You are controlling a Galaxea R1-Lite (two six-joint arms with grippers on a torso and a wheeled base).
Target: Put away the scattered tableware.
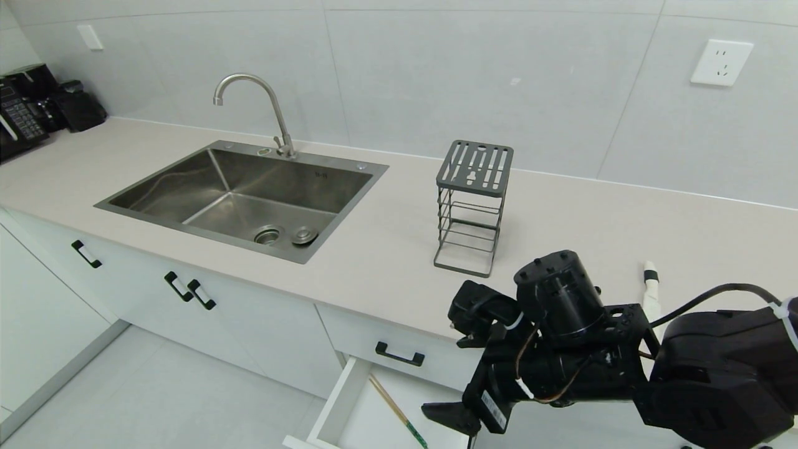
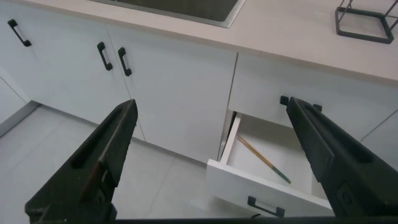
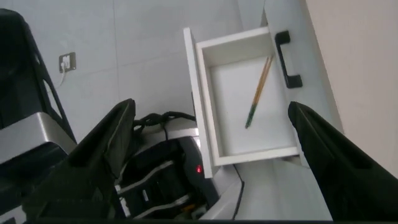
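Wooden chopsticks (image 3: 259,90) lie inside the open white drawer (image 3: 231,124). The right gripper (image 3: 210,106) hangs near the drawer and the left gripper well away from it, both spread wide and empty.

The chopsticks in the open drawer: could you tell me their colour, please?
Tan chopsticks with green ends; clearest in right wrist view.

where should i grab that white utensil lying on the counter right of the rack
Nowhere: no white utensil lies on the counter there. The white piece with the black band is part of the right arm.
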